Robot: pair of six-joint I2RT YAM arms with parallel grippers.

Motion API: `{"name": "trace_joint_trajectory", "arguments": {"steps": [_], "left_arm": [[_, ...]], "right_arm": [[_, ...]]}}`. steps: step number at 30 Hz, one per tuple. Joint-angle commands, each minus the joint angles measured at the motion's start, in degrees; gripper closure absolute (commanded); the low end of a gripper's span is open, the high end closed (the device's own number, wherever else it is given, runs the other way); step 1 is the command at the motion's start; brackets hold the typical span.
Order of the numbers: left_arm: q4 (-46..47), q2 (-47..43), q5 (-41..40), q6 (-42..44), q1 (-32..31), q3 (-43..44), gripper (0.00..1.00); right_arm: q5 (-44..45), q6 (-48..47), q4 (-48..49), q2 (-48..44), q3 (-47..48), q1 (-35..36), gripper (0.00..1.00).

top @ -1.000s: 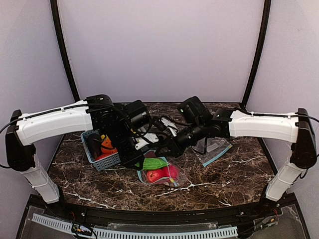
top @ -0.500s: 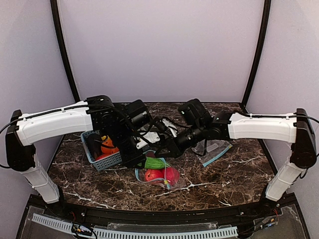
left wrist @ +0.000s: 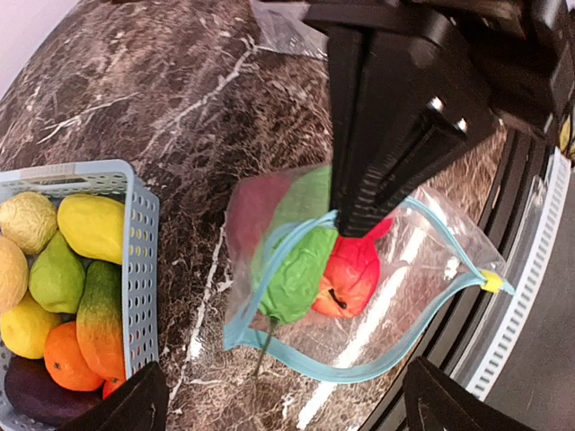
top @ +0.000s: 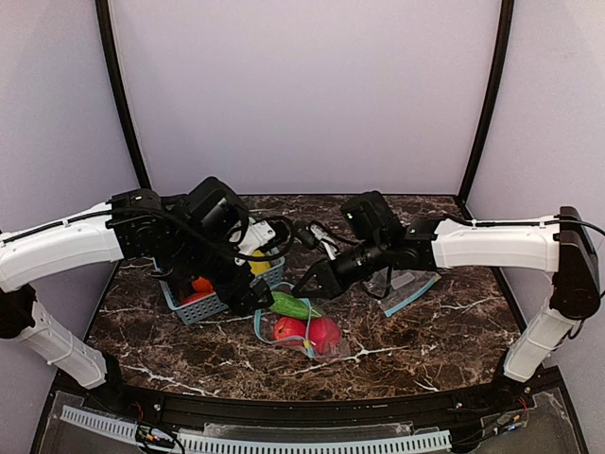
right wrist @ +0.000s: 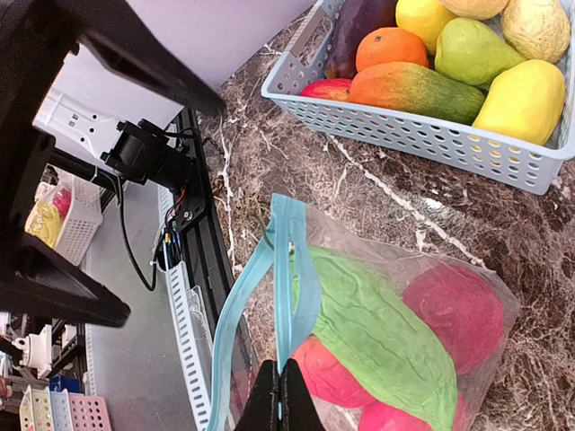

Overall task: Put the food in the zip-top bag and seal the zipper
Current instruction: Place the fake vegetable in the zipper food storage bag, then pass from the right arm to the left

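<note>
Bag pinched at its zipper, food inside

Right gripper (right wrist: 279,397) is closed on the light-blue zipper (right wrist: 289,260) at the mouth of the zip-top bag (left wrist: 409,269), holding that edge raised; left gripper (left wrist: 287,406) hangs above the bag with jaws wide apart, holding nothing; the food (left wrist: 301,269), a long green vegetable and red round fruits, lies inside the bag on the marble table (left wrist: 180,90); the bag sits just beside the blue basket (left wrist: 144,238) of other fruit.

Marble table (top: 454,331) bears basket (top: 194,307), filled zip-top bag (top: 340,346), second bag (top: 408,287).
</note>
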Motion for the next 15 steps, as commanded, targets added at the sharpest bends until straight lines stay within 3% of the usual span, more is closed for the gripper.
{"name": "trace_joint_trajectory", "arguments": {"steps": [1, 9, 15], "left_arm": [[7.2, -5.8, 0.1, -15.0, 3.4, -7.7, 0.08], [30.4, -16.9, 9.1, -36.6, 6.0, -29.3, 0.07], [40.3, -19.3, 10.9, -44.0, 5.9, -38.3, 0.13]], "right_arm": [[-0.1, 2.0, 4.2, -1.6, -1.2, -0.4, 1.00], [1.8, 4.9, 7.5, -2.5, -2.8, -0.8, 1.00], [2.1, 5.3, 7.9, -2.5, -2.7, -0.8, 1.00]]}}
